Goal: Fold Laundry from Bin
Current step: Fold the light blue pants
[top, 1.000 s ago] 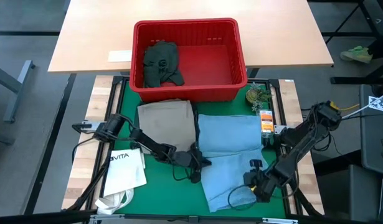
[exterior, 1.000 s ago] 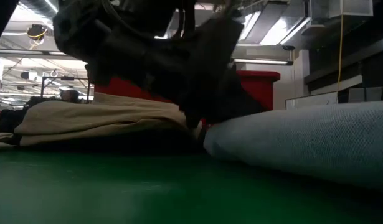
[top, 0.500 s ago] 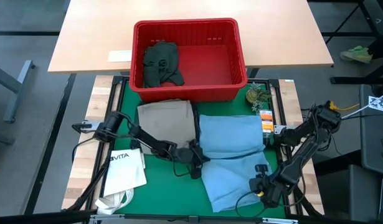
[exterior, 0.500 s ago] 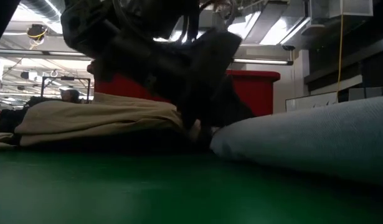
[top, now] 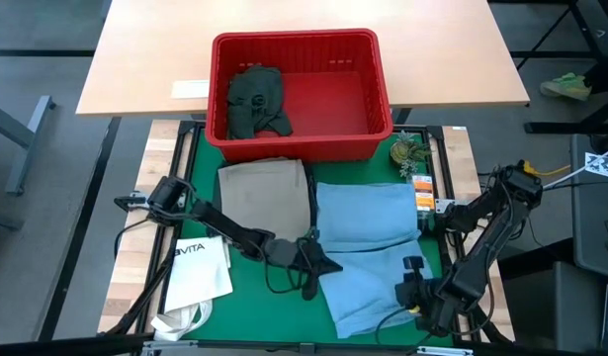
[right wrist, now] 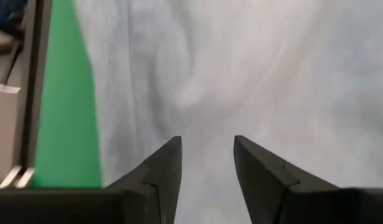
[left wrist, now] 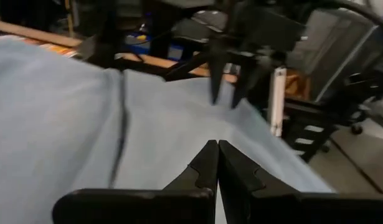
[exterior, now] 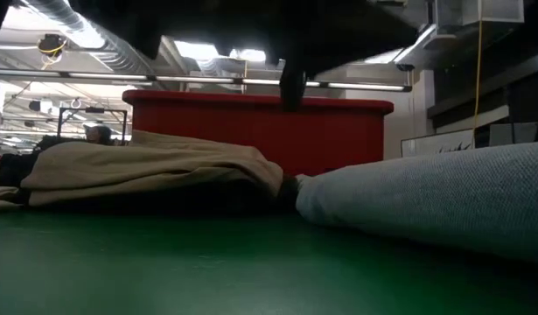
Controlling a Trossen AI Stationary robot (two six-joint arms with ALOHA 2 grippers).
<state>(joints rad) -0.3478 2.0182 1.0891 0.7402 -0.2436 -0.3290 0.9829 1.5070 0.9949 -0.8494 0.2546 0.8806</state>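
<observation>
At least 3 garments lie out of the bin (top: 302,47) on my desk: folded khaki trousers (top: 264,196), a black piece under them, and light blue jeans (top: 368,247), half folded. 1 dark green piece (top: 255,99) waits inside. My left gripper (top: 321,264) has its jaws pressed together at the jeans' edge, holding nothing I can see; my right gripper (top: 414,293) hovers over them, jaws apart.

1. A light wooden table (top: 304,69) stands beyond the work surface — pale top, a white paper sheet (top: 190,89) lying on it.
2. The floor (top: 46,148) around is grey.
3. The work surface is a green mat (top: 254,307) framed by pale wood boards (top: 135,267).
4. From the low view, the ceiling carries silver ducting (exterior: 85,39) and bright strip lights (exterior: 199,50).
5. A dark office chair base (left wrist: 359,124) shows in the left wrist view — blurred.
</observation>
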